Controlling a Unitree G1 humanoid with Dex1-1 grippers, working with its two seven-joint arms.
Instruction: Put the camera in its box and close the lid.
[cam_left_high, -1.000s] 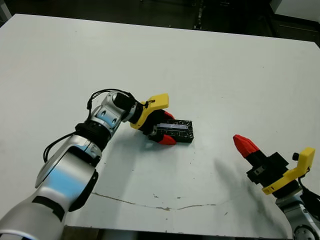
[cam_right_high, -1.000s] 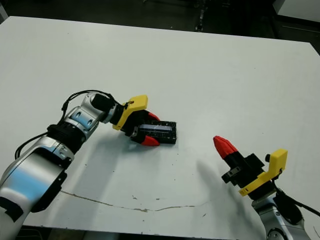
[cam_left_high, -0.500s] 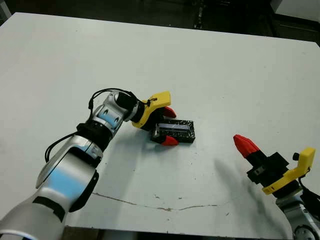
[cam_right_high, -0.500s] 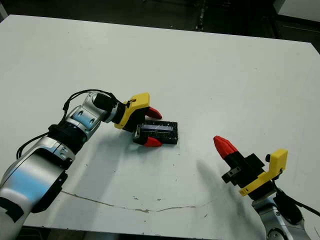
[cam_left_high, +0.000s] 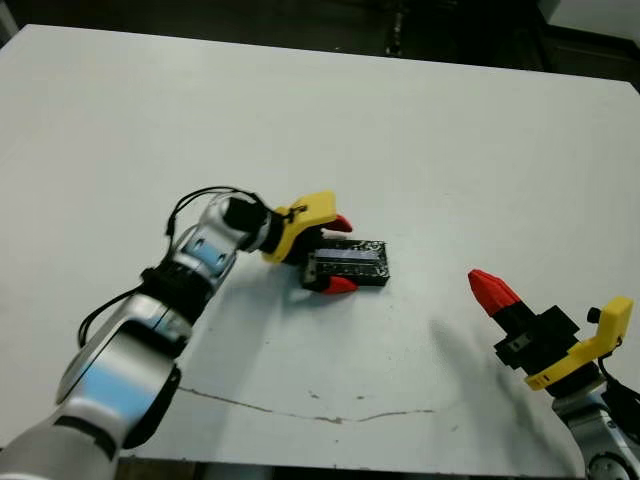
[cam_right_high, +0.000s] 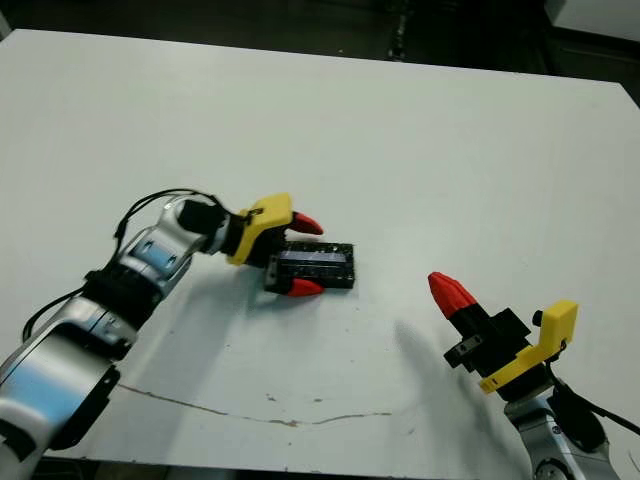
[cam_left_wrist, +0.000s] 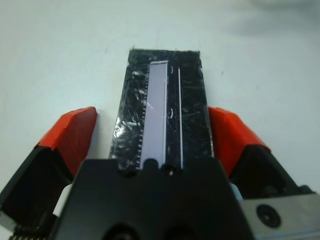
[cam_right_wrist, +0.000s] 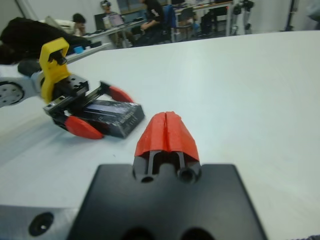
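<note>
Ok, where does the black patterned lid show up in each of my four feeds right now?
Head views (left and right eye): lid lies mid-table, its left end between the open left tool fingers.
Left wrist view: lid fills the centre, a red finger either side, only the right-hand one visibly touching it.
Right wrist view: lid sits beyond the shut right tool, on its left.
Shared landmark: the pale strip along the lid's top.

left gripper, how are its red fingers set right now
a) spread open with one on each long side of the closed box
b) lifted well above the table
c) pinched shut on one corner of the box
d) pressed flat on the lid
a: in the left wrist view the left gripper has a red finger on each side of the black lid, only the left-hand one with a gap of table showing between.
</note>
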